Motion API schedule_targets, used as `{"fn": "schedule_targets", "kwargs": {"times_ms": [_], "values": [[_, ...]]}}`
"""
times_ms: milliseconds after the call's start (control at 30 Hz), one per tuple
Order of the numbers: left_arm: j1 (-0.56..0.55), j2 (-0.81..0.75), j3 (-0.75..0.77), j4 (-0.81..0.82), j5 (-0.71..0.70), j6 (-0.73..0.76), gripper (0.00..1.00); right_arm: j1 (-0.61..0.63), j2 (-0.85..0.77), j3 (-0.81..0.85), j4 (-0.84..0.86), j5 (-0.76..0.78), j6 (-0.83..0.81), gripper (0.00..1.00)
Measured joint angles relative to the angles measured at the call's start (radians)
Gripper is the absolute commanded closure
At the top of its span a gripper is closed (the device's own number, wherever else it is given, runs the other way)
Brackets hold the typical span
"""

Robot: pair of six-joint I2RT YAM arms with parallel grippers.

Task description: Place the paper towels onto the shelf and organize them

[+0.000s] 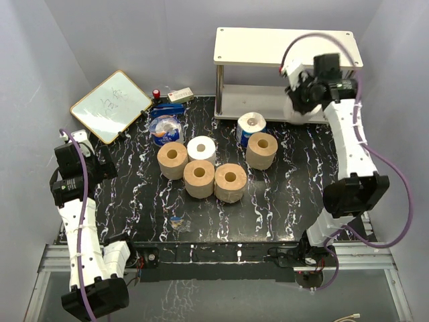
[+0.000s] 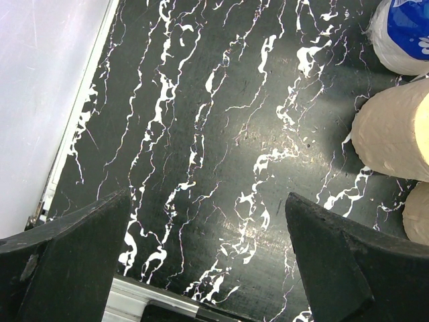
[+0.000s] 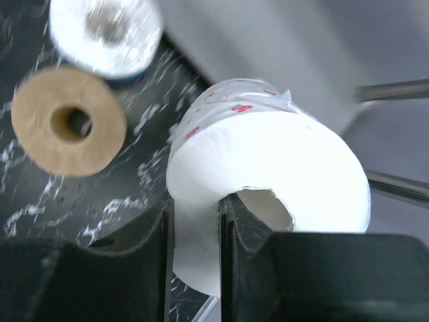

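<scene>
My right gripper (image 1: 303,100) is shut on the white roll with small red dots (image 3: 268,154). One finger is inside its core and one outside, and the roll hangs in the air in front of the shelf's lower board (image 1: 248,100). The shelf (image 1: 281,45) stands at the back, right of centre. On the table stand four tan rolls (image 1: 172,159) (image 1: 199,178) (image 1: 230,182) (image 1: 261,149), a plain white roll (image 1: 202,149) and a blue-wrapped roll (image 1: 251,126). My left gripper (image 2: 208,208) is open and empty over the table's left edge.
A framed whiteboard (image 1: 110,104) leans at the far left. A blue plastic-wrapped pack (image 1: 165,129) lies behind the tan rolls. A red-capped item (image 1: 156,94) and a small white box (image 1: 181,95) sit at the back. A small wrapper (image 1: 179,221) lies near the front edge.
</scene>
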Motion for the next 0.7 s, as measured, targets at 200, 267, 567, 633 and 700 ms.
{"fn": "schedule_targets", "kwargs": {"times_ms": [200, 267, 567, 633, 700], "values": [[0.0, 0.0, 0.0, 0.0, 0.009, 0.002, 0.02, -0.007, 0.028, 0.497, -0.06, 0.07, 0.149, 1.0], [0.0, -0.003, 0.0, 0.0, 0.013, 0.004, 0.02, -0.007, 0.074, 0.665, -0.086, 0.096, 0.182, 1.0], [0.008, -0.037, 0.0, 0.0, 0.023, 0.008, 0.02, -0.031, 0.055, 0.584, -0.077, 0.163, 0.281, 1.0], [0.008, -0.036, 0.0, 0.0, 0.025, 0.01, 0.02, -0.082, 0.081, 0.619, -0.073, 0.138, 0.318, 1.0], [0.008, -0.036, 0.0, 0.0, 0.027, 0.011, 0.02, -0.15, 0.125, 0.687, -0.042, 0.109, 0.367, 1.0]]}}
